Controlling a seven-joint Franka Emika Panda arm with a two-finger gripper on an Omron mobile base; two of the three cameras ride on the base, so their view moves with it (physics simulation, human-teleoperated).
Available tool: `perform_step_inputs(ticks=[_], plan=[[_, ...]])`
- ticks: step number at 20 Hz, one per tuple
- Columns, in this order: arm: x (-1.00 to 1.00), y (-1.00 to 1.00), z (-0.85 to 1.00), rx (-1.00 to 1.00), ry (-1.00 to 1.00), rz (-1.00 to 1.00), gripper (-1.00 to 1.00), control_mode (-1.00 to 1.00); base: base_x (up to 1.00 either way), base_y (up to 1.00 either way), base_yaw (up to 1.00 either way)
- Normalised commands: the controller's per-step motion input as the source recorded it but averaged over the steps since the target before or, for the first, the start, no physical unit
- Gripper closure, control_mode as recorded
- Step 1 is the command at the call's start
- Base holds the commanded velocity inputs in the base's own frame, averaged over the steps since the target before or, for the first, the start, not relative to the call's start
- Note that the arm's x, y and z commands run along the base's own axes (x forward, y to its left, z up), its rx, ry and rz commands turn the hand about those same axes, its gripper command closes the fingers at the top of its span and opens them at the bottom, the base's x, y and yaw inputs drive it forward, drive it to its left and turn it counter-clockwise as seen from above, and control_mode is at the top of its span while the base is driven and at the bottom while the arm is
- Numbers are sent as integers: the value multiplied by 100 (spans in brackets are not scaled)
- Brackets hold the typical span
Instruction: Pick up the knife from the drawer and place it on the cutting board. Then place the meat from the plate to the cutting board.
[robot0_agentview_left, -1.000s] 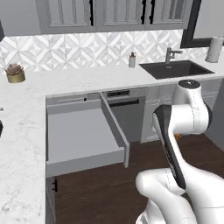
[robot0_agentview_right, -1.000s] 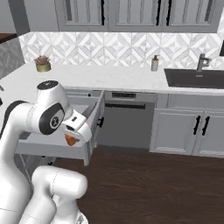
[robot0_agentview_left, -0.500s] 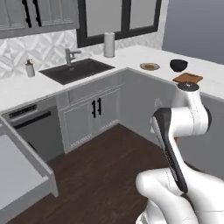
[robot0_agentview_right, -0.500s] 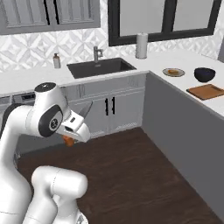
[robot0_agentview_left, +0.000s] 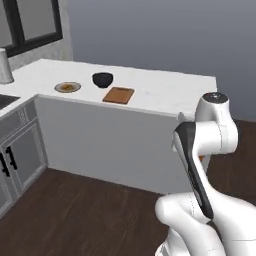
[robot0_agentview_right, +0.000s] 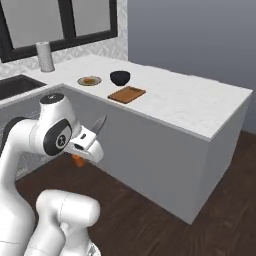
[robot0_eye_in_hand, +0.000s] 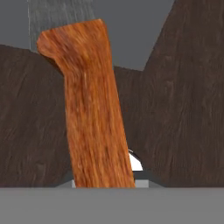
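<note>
Worktop (robot0_agentview_left: 165, 95) in the left base view carries the small reddish-brown wooden cutting board (robot0_agentview_left: 118, 95), just beside the dark bowl (robot0_agentview_left: 102, 79) and near the round greyish-beige plate (robot0_agentview_left: 67, 87). Right base view: the tool (robot0_agentview_right: 84, 150) is clenched on the small knife with the orange-brown wooden handle (robot0_agentview_right: 78, 159), well short of the board, grey blade angled up toward the worktop. Hand view: handle runs lengthwise up the frame, seen side-on. I'd raise it above worktop height before reaching over, then lay it flat along the board.

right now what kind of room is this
A kitchen, most likely: a white counter carries a cutting board, a dark bowl and a plate, with a sink beside them.
</note>
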Motion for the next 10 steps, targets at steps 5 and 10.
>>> perform_step_inputs(ticks=[5, 10], plan=[[0, 0, 0, 0, 0, 0, 100, 100, 91, -2, -48], [0, 0, 0, 0, 0, 0, 100, 100, 96, 87, -24]])
